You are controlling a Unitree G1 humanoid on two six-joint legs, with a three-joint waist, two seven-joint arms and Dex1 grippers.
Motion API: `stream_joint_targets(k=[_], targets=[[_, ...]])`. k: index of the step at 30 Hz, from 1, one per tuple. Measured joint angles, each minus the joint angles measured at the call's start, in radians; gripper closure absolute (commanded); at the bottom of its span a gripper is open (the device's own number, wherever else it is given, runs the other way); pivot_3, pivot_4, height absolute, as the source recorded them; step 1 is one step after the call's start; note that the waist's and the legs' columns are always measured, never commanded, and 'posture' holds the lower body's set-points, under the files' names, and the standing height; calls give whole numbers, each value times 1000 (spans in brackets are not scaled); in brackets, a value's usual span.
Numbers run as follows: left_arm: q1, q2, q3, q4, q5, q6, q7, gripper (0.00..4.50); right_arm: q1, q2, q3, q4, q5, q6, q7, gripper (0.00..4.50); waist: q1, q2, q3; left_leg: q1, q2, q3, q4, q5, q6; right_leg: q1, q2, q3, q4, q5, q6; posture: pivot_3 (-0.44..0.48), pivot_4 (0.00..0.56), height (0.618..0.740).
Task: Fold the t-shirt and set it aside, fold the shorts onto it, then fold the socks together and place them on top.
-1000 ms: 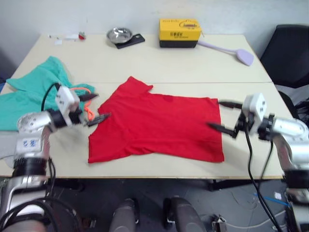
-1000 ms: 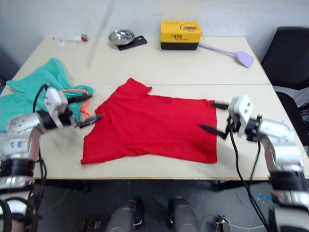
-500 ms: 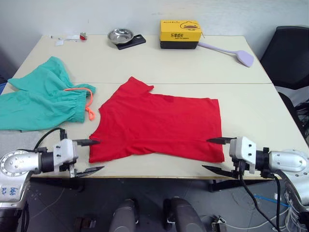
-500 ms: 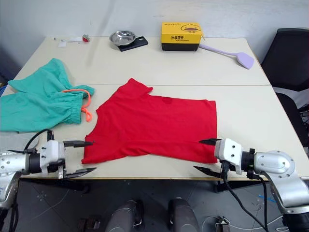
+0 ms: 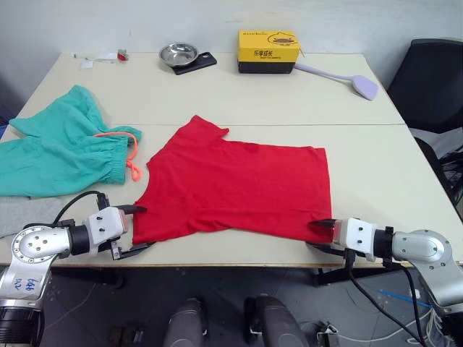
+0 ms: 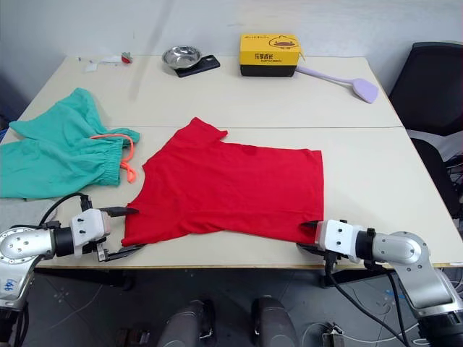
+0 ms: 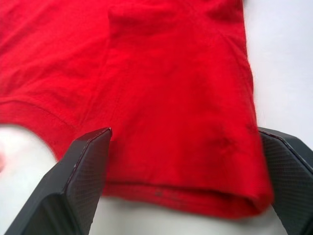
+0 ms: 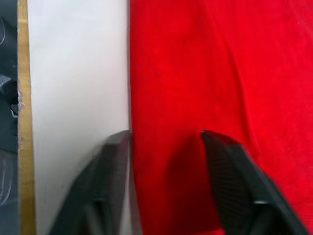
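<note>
Between the spread fingers of the left gripper (image 5: 134, 230) lies the near left corner of the t-shirt (image 5: 239, 189), the hem running from one finger across to the other in the left wrist view, and nothing yet pinched. At the other near corner the right gripper (image 5: 321, 235) has its two fingers parted as well: one rests on bare table (image 5: 376, 155) just outside the shirt's side edge, the other over the red cloth, so the edge passes between them. Neither pair has closed on the fabric, as far as the wrist views show.

Beyond both sets of fingertips the shirt lies spread flat, one sleeve pointing away toward the far side, with no fold made in it. Well off to the outer side of the left fingers, apart from the shirt, the shorts (image 5: 61, 152) sit loosely rumpled with their orange drawstring trailing. A flat grey piece of cloth (image 5: 22, 215) lies just beside the left arm; it may be one of the socks, though too little shows to be sure.

By this look the task is at its very start: the shirt's first fold is only being set up, and the setting aside, the shorts and the socks are all left to do
</note>
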Motion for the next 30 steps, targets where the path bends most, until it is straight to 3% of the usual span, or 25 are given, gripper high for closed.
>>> stream_joint_targets(k=[4,11,12,18,21,24,25,27,29,30], targets=[[3,0,-23,-4,2,26,5,2093,-11,4,13,54,-10,-47,-7,4500,2,0,0,11,0,0,-2,-1,-1,11,0,1,-3,0,0,0,150,740],[25,46,-10,32,-10,9,-19,4335,-21,-40,12,124,46,-115,75,4500,2,0,0,13,1,0,-4,-3,-2,12,0,0,-4,-1,-2,0,150,740],[26,54,-3,42,-14,-1,-26,4464,-28,-42,13,134,47,-126,88,4500,2,0,0,13,1,0,-4,-3,-2,12,0,0,-4,-2,-3,0,150,740],[28,63,9,75,-26,-42,-62,4464,-43,-43,14,173,81,-141,133,4500,2,0,0,13,1,0,-6,-3,-2,12,0,0,-5,-2,-3,0,150,740],[57,63,25,62,-79,25,-82,3763,-32,-34,13,169,149,-77,156,3826,0,0,0,13,1,0,-7,-3,-2,11,0,0,-5,-2,-3,0,150,740],[110,79,61,25,-114,76,-107,2788,7,-33,-4,140,200,-47,184,2843,0,0,0,12,2,0,-7,-3,-2,10,0,0,-5,-2,-4,0,150,740],[140,91,82,10,-135,100,-123,2506,37,-39,-9,109,239,-11,204,2824,1,0,0,11,2,0,-8,-3,-2,9,0,0,-5,-3,-4,0,150,740],[182,104,140,-29,-205,174,-156,2506,88,-52,-26,27,335,90,231,2824,2,1,0,11,2,0,-8,-3,-2,8,0,0,-4,-3,-4,0,150,740],[190,110,191,-81,-283,265,-171,2470,101,-58,-62,-58,426,192,234,3283,1,1,0,11,2,-1,-7,-3,-2,9,-1,0,-4,-3,-4,0,150,740],[191,110,210,-117,-331,324,-171,2672,102,-60,-79,-102,471,244,227,3537,1,1,0,11,2,-1,-7,-4,-5,9,-1,0,-4,-3,-4,0,150,740]])
